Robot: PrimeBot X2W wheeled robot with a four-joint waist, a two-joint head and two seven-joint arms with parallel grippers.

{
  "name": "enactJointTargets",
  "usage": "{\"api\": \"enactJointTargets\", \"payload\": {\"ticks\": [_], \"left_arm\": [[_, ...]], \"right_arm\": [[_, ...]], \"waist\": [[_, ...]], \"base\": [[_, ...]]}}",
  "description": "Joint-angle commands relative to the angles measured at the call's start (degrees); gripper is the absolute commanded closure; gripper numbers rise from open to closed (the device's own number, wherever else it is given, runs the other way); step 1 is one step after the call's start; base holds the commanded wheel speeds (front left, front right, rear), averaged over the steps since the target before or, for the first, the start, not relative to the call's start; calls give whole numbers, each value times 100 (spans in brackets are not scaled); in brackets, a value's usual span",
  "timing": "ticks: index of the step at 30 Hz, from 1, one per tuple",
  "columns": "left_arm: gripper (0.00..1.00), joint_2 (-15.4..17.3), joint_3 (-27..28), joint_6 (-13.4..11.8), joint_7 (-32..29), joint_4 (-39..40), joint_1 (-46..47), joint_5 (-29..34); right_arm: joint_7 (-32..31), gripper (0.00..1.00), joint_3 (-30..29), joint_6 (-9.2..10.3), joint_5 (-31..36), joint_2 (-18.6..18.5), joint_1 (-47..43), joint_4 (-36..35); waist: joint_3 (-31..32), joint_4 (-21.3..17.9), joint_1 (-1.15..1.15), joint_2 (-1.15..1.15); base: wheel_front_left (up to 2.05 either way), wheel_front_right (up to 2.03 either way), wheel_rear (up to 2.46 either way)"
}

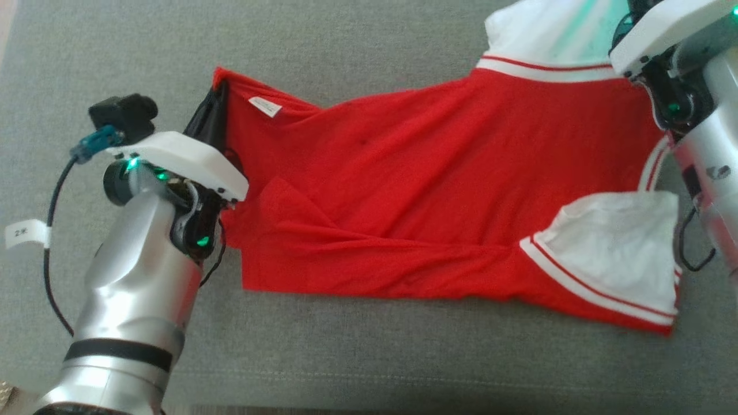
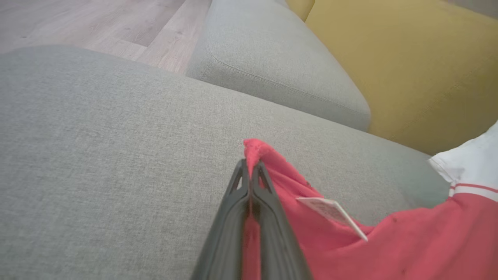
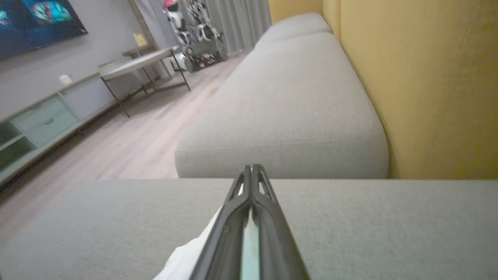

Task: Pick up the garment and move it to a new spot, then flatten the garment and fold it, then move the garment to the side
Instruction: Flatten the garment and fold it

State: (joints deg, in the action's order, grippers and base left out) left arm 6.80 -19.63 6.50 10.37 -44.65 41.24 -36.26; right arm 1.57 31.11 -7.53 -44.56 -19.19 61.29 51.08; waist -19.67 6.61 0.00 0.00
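Garment [image 1: 415,190], red with white sleeves and striped trim, is spread lengthwise across the middle of the grey seat cushion [image 1: 346,357], with creases and a fold along the side nearest the cushion's front edge. One white sleeve [image 1: 617,253] is laid toward the cushion's right end, near the front. The other sleeve [image 1: 548,29] is at the right end too, toward the back. Left gripper [image 2: 251,171] is pressed together, with the red hem corner pinched between its fingers over the cushion's left part. A white care label [image 2: 330,212] is exposed just beside that corner. Right gripper [image 3: 252,171] is also clamped tight over the cushion's far right part, with a pale strip of fabric held between its fingers and white cloth trailing below them. The right pinched edge is lifted clear of the cushion; whether the left one is cannot be told. A second grey cushion [image 3: 288,109] is butted against the cushion's back side. A yellow backrest [image 3: 428,77] is set beyond the right part of the cushion's back side. Wooden floor [image 3: 128,144] is seen beyond its left end.
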Motion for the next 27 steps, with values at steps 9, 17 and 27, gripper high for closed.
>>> {"api": "enactJointTargets", "payload": {"ticks": [9, 17, 27], "left_arm": [[100, 519, 318, 39, -313, 891, -636, -440], [100, 727, 624, -252, -612, 2241, -1846, -895], [100, 879, 939, -651, -740, 3353, -2987, -1211]], "right_arm": [[285, 100, 221, 4, -627, -628, -1436, -1858], [391, 100, -193, 4, -776, -870, -3211, -3109], [229, 100, -1384, 4, -611, -535, -4968, -4058]], "waist": [[254, -314, 0, 0], [356, -518, 0, 0], [466, -528, 0, 0]], "base": [[0, 0, 0], [0, 0, 0], [0, 0, 0]]}}
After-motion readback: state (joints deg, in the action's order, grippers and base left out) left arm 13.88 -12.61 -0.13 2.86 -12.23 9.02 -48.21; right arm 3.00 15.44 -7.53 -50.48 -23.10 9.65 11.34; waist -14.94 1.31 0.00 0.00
